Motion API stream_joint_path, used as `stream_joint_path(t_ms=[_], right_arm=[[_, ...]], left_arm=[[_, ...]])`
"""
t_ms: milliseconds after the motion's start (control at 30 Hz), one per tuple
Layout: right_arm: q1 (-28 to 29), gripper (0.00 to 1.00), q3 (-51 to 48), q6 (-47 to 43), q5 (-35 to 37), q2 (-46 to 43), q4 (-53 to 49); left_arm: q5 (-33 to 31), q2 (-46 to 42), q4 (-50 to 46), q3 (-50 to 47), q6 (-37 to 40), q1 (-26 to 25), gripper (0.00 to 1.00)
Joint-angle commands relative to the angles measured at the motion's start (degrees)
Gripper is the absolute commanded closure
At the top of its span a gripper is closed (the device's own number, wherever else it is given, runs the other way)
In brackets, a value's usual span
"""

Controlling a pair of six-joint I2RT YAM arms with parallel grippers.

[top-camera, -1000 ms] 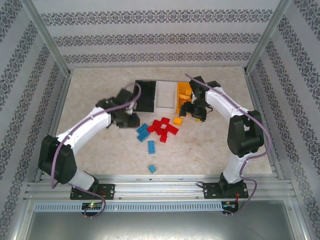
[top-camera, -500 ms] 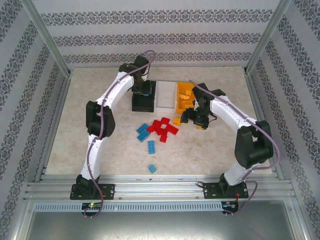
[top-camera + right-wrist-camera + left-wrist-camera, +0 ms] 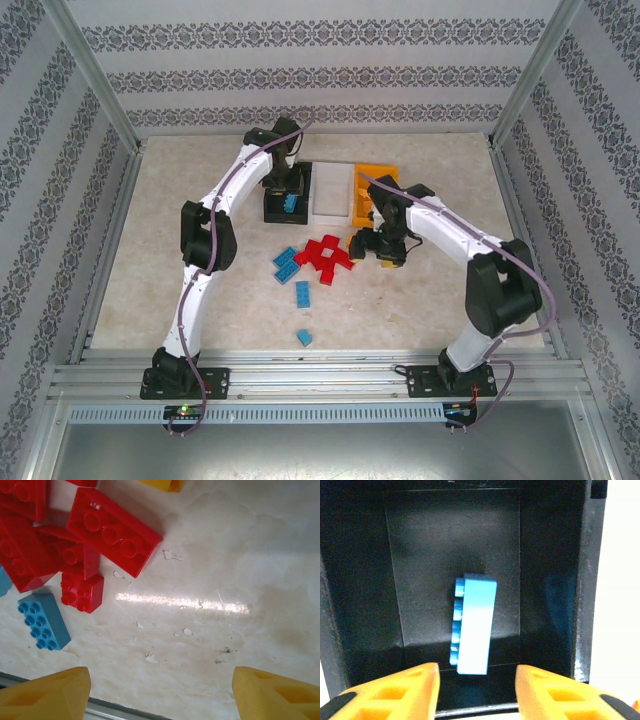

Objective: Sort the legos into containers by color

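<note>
My left gripper (image 3: 477, 672) hangs open over the black container (image 3: 272, 207). A blue lego (image 3: 472, 625) lies on its side on the black floor, free of the orange fingers (image 3: 400, 687). From above, that lego (image 3: 291, 204) shows inside the bin under the left gripper (image 3: 285, 190). My right gripper (image 3: 372, 245) is open over bare table, just right of the red legos (image 3: 325, 257). In the right wrist view the right gripper (image 3: 160, 690) holds nothing, with red legos (image 3: 112, 530) and a blue lego (image 3: 44, 621) to its upper left. A white container (image 3: 332, 190) and an orange-yellow container (image 3: 380, 172) stand beside the black one.
Four loose blue legos lie on the table: two left of the red pile (image 3: 286, 263), one below it (image 3: 302, 293) and one nearer the front (image 3: 304, 337). A yellow lego (image 3: 162, 484) sits at the top edge of the right wrist view. Patterned walls enclose the table.
The left arm swung from the pile to the black bin, opened, and the blue lego now lies in the bin. The right gripper moved left and down toward the red pile.
</note>
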Motion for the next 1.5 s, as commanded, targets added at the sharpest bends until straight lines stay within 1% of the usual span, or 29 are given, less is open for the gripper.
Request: stream_joint_path(t_ms=[0, 67, 200, 300, 400, 600, 633, 767, 867, 967, 1067, 1133, 1233, 1467], right_arm=[[-0.13, 0.25, 4.79, 0.86, 1.33, 4.43, -0.75], [-0.2, 0.24, 7.11, 2.32, 2.57, 7.03, -1.49], [-0.3, 0.24, 10.82, 3.45, 4.04, 10.73, -1.7], [-0.3, 0.23, 14.12, 3.88, 6.01, 13.59, -2.78], [-0.22, 0.23, 16.88, 4.52, 7.24, 15.96, -3.36], [0.0, 0.24, 21.46, 5.68, 8.71, 19.75, -3.9], [0.16, 0.24, 22.04, 5.82, 8.93, 20.31, -4.02], [0.5, 0.26, 23.9, 6.25, 9.52, 22.46, -4.05], [0.51, 0.27, 24.82, 6.73, 9.46, 23.83, -3.82], [0.57, 0.28, 25.25, 6.93, 9.28, 24.73, -3.82], [0.68, 0.3, 25.1, 7.16, 9.52, 25.38, -3.98], [0.68, 0.3, 24.86, 7.34, 9.52, 25.81, -3.76], [0.78, 0.31, 23.96, 7.68, 9.15, 26.16, -3.04], [0.76, 0.36, 23.65, 7.7, 8.96, 27.32, -2.42]], left_arm=[[-0.99, -1.99, -3.55, 1.2, 0.48, 0.68, 0.5], [-1.18, -3.63, -3.88, 0.7, 0.47, 0.7, 0.45], [-0.74, -7.81, -4.26, -1.0, -0.05, 0.57, 0.41], [-0.68, -13.65, -2.99, -6.15, -0.24, -0.13, 0.39], [-0.78, -21.2, 0.27, -15.61, -0.88, -1.2, 0.37], [1.98, -38.98, 11.4, -42.33, -5.55, -2.25, 0.33], [2.31, -42.02, 13.46, -46.92, -6.37, -2.47, 0.31], [1.92, -52.64, 20.83, -62.64, -8.58, -2.95, 0.15], [1.34, -60.07, 27.25, -72.64, -9.92, -2.91, 0.0], [0.28, -66.44, 34.59, -80.5, -11.35, -2.86, 0.0], [-1.08, -71.29, 40.53, -85.45, -12.12, -2.73, 0.0], [-2.27, -73.17, 42.89, -87.12, -12.09, -2.6, 0.0], [-4.28, -74.45, 43.53, -87.8, -12.07, -2.47, 0.0], [-4.04, -73.48, 43.42, -87.02, -10.87, -2.21, 0.0]])
